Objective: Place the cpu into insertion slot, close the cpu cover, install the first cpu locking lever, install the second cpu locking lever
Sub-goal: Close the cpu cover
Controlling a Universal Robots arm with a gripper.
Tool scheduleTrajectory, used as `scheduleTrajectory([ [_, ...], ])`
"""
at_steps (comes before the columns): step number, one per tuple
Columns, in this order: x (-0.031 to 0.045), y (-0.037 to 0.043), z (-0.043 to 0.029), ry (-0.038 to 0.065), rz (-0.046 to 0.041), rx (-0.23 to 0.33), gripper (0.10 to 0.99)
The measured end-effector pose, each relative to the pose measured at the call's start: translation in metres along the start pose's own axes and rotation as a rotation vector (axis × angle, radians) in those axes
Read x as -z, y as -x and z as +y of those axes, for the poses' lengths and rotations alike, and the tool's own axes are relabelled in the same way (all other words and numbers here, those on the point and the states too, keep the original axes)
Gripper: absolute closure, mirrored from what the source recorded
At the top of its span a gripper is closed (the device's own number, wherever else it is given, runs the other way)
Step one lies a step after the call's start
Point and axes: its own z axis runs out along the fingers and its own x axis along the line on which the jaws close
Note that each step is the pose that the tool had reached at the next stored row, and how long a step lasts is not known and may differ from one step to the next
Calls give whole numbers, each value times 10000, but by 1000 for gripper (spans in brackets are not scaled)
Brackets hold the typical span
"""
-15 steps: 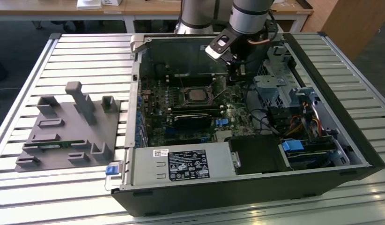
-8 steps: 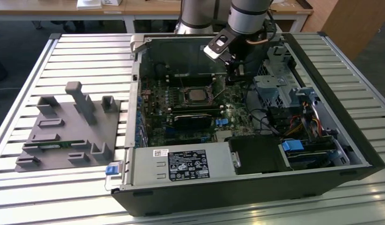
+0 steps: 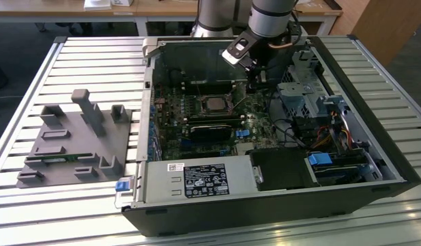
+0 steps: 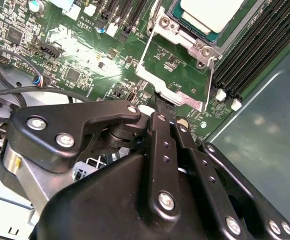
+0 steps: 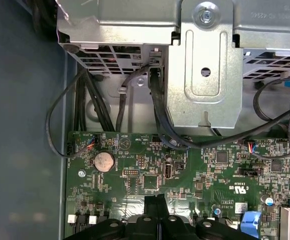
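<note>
Inside the socket, at mid-board and to the exterior view's left of the arm, the chip sits pale side up. The cover stands swung open, with the green board showing through its window. My gripper has its fingers pressed together with nothing visibly between them, and the tip is right at the cover's free edge. I judge the risk is a slip. A narrow tip on thin tilted metal can skate off and strike the board, or the cover can drop crooked onto the chip's edge and jam. Memory slots lie just beside.
</note>
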Motion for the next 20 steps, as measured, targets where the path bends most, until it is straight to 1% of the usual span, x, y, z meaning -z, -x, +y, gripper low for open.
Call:
scheduleTrajectory([
  [20,0,-1,-48,0,0,0,980],
])
